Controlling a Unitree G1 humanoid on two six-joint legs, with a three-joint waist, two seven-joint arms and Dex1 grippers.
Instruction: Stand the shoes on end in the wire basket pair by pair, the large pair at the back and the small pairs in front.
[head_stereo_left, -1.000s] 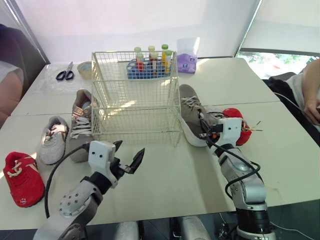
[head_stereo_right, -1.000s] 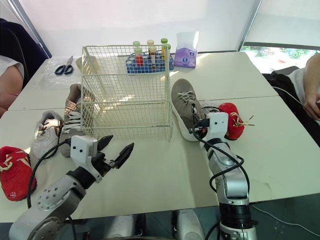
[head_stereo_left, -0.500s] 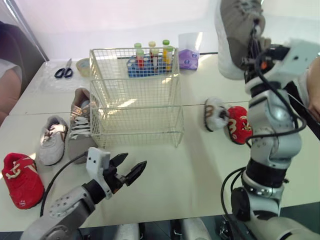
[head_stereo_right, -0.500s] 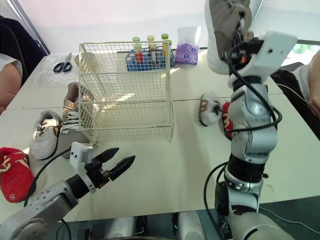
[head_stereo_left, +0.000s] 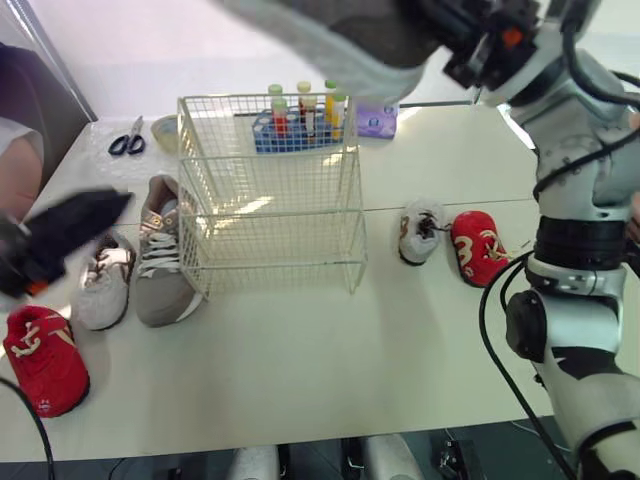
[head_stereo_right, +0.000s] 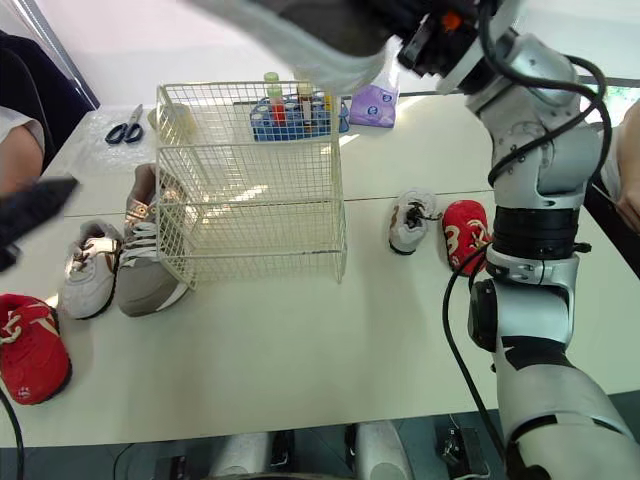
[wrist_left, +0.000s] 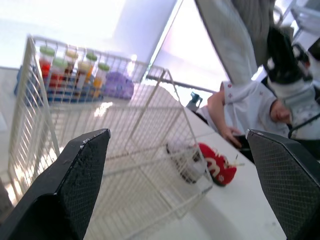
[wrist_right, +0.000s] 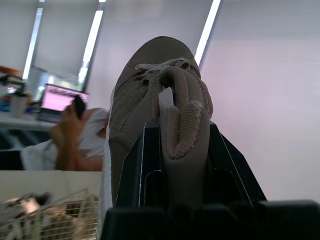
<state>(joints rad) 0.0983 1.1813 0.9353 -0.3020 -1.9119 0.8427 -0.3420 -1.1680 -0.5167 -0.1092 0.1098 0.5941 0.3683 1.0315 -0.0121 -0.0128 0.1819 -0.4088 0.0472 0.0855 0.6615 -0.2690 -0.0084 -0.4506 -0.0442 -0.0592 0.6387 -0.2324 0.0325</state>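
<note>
Tabletop (head_stereo_left: 330, 370) centre, toward the back edge, is taken by the empty wire basket (head_stereo_left: 280, 240). One large grey shoe (wrist_right: 145, 95) is held high over the table's back part, pinched by the right gripper (wrist_right: 182, 135); its mate (head_stereo_left: 160, 265) is laid beside the basket's left wall. A small white shoe (head_stereo_left: 105, 280) and small red shoe (head_stereo_left: 45, 360) are laid toward the left edge, another white shoe (head_stereo_left: 420, 230) and another red shoe (head_stereo_left: 478, 245) right of the basket. The left gripper (wrist_left: 176, 135) is spread wide. First placement is judged in hand: upending and lowering at the basket's back are called for.
</note>
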